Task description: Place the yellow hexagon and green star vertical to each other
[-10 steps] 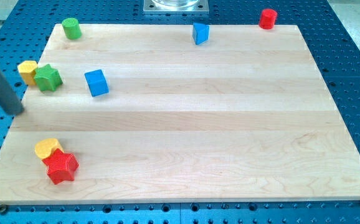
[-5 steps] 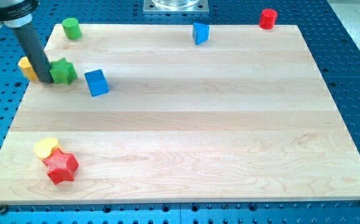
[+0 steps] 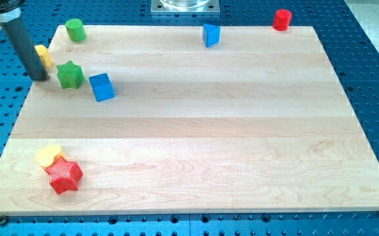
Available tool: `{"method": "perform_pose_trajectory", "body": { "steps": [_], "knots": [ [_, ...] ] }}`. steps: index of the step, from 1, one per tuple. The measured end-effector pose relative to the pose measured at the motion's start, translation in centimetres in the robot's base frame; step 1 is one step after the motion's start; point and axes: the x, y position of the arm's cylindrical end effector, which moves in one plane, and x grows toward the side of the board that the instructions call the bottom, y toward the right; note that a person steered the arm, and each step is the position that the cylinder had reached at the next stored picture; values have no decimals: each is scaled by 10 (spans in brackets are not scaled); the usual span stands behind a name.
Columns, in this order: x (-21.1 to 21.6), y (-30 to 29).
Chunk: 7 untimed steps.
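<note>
The yellow hexagon (image 3: 44,55) sits at the board's left edge near the view's top left, partly hidden behind my rod. The green star (image 3: 70,75) lies just to its lower right, a small gap apart. My tip (image 3: 39,77) rests at the board's left edge, just below the hexagon and to the left of the star, touching or almost touching the hexagon.
A blue cube (image 3: 101,87) lies right of the green star. A green cylinder (image 3: 75,29), a blue block (image 3: 210,35) and a red cylinder (image 3: 281,19) line the top edge. A yellow block (image 3: 48,156) and red star (image 3: 64,176) touch at bottom left.
The rod came in from the left, passed between hexagon and star, then drew back left. The hexagon moved up and right; the star shifted right towards the blue cube.
</note>
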Motion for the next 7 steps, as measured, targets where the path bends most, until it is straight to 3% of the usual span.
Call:
{"method": "perform_pose_trajectory", "body": {
  "steps": [2,4,5,6,7],
  "knots": [
    [0,47],
    [-36,79],
    [4,109],
    [38,96],
    [60,32]
  ]
}}
